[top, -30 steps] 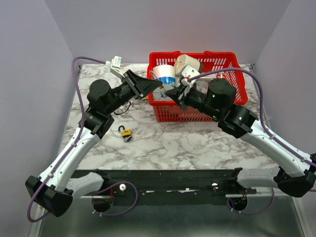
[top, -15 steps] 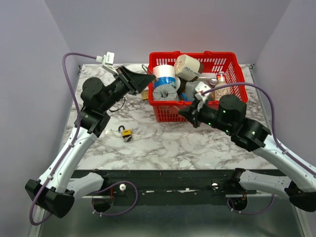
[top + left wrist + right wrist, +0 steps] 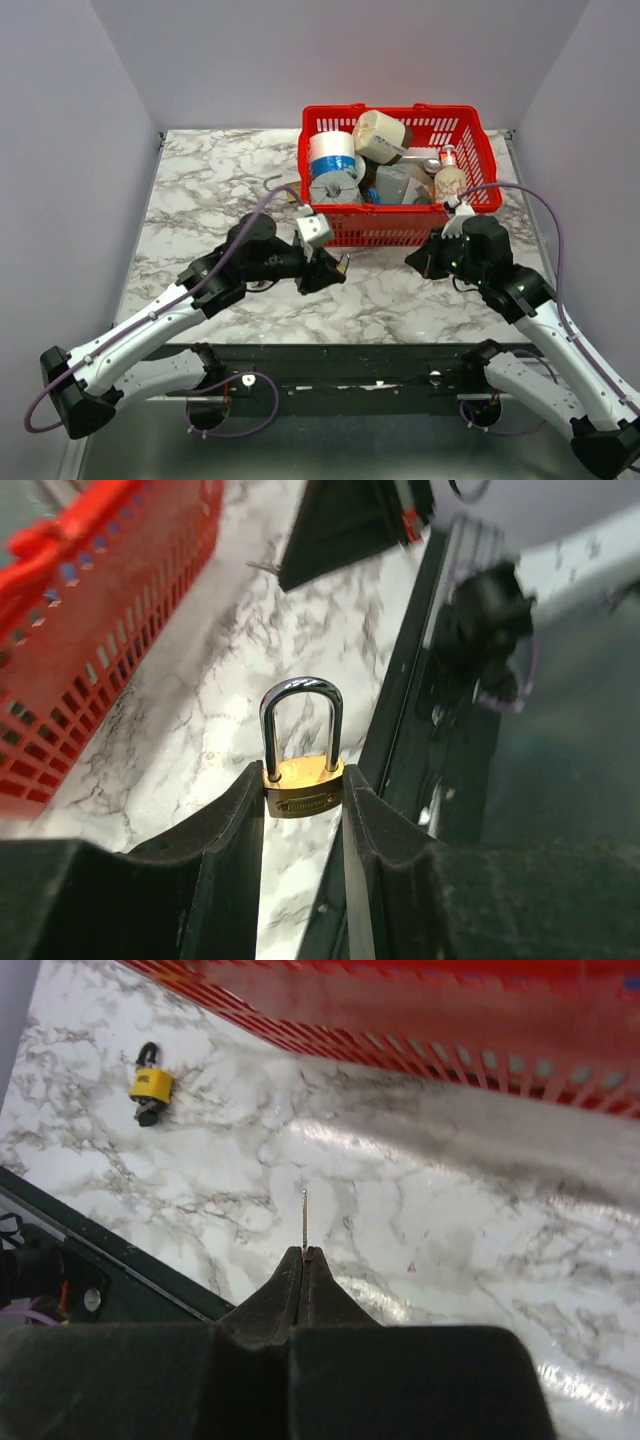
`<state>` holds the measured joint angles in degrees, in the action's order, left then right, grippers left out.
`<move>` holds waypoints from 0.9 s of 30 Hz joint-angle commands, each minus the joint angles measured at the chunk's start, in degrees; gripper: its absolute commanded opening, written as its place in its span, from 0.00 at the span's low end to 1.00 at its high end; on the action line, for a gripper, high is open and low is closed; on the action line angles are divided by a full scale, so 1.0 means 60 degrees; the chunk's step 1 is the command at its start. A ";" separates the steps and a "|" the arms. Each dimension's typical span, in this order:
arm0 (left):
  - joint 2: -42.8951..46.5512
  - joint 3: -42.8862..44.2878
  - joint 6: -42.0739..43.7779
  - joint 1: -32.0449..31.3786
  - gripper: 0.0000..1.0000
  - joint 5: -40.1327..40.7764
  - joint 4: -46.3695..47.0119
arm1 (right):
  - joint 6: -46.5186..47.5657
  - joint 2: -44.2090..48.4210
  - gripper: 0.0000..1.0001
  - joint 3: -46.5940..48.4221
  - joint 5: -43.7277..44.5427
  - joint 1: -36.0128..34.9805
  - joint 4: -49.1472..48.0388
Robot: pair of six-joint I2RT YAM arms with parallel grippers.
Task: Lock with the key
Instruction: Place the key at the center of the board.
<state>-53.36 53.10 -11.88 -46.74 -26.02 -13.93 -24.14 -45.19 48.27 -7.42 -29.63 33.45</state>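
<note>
Nearest, a black rail (image 3: 330, 355) runs along the front edge of the table (image 3: 200, 190), and both arms reach forward over it; the table top is white marble pattern with grey veins, and it is glossy, with a bright sheen in the right wrist view just before the basket. Above the front part of the table, the left claw (image 3: 303, 776) is clamped on a brass padlock (image 3: 303, 790); its two fingers press the sides of the body, the padlock is clear of the surface, and its silver shackle stands upright and looks closed. To the right of it, well apart, the right claw (image 3: 304, 1253) has its fingers pressed together on a thin key (image 3: 304, 1215), seen only on edge, which sticks out from the tips over the marble. A second, yellow padlock (image 3: 151, 1084) lies on the table, left in the right wrist view; in the top view the left arm hides it. Farther back stands a red basket (image 3: 400, 228) with mesh walls, filled with rolls and a bottle (image 3: 450, 178). Behind and at both sides, plain pale lilac-grey walls (image 3: 330, 50) close the table in.
</note>
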 commanded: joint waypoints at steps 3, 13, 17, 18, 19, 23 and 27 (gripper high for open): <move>-0.1182 0.0070 0.4177 -0.0838 0.00 0.0015 -0.1267 | -0.1776 0.0559 0.01 -0.1276 -0.1413 0.1098 0.0372; -0.3132 0.0379 -0.1050 -0.1482 0.00 0.1568 0.0475 | -0.1996 0.1496 0.01 -0.3562 -0.1986 0.1847 -0.0082; -0.3366 0.0333 -0.1829 -0.1497 0.00 0.2124 0.1223 | -0.2523 0.1526 0.01 -0.4001 -0.1564 0.2081 -0.0141; -0.3396 0.0349 -0.1945 -0.1482 0.00 0.2241 0.1267 | -0.2669 0.1526 0.01 -0.4162 -0.1460 0.2096 -0.0155; -0.3396 0.0363 -0.2004 -0.1453 0.00 0.2344 0.1297 | -0.2729 0.1540 0.01 -0.4265 -0.1401 0.2140 -0.0170; -0.3236 0.0203 -0.2443 -0.1073 0.00 0.2432 0.1429 | -0.2978 0.1278 0.01 -0.4471 -0.1210 0.2140 -0.0082; -0.3118 -0.0017 -0.2926 -0.0853 0.00 0.2550 0.1414 | -0.3505 0.0912 0.01 -0.4749 -0.0786 0.2140 -0.0330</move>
<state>-73.67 53.65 -24.62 -53.21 -13.43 -8.32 -41.28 -37.82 21.58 -15.64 -17.12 33.36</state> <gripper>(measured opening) 0.381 0.013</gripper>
